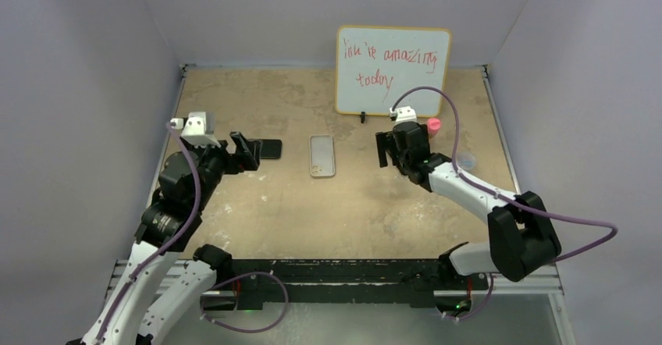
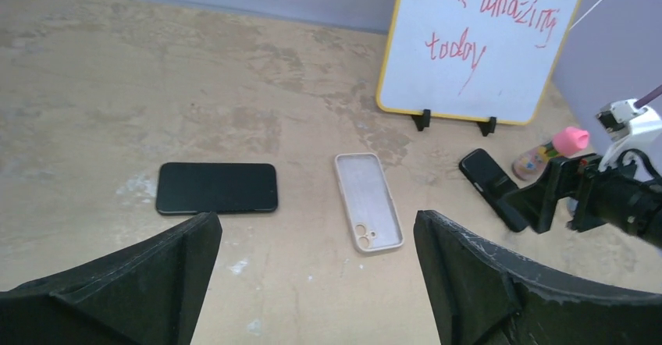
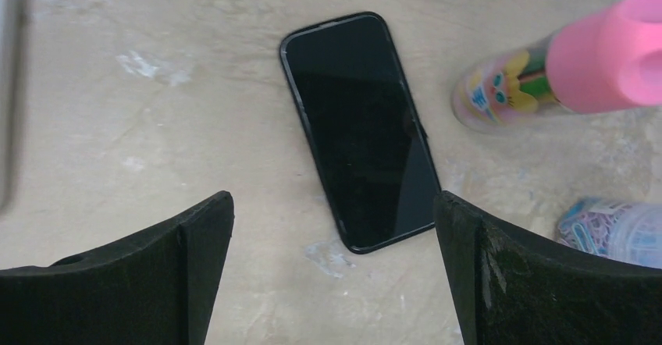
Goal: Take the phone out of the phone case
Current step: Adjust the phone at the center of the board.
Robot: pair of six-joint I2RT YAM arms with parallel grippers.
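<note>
An empty beige phone case [image 1: 322, 155] [image 2: 368, 201] lies inside-up at mid-table. A bare black phone [image 1: 271, 148] [image 2: 216, 188] lies flat to its left. My left gripper [image 1: 248, 151] [image 2: 316, 222] hovers just left of that phone, open, nothing between its fingers. A second black phone [image 3: 359, 130] [image 2: 492, 189] lies flat to the right of the case. My right gripper [image 1: 382, 151] [image 3: 334, 202] hangs open right over its near end, holding nothing. Neither gripper touches the case.
A small whiteboard [image 1: 393, 70] with red writing stands at the back. A pink-capped bottle [image 3: 546, 72] [image 1: 433, 124] stands just right of the second phone. A clear jar of coloured clips [image 3: 617, 232] lies beside it. Grey walls close in the table on three sides.
</note>
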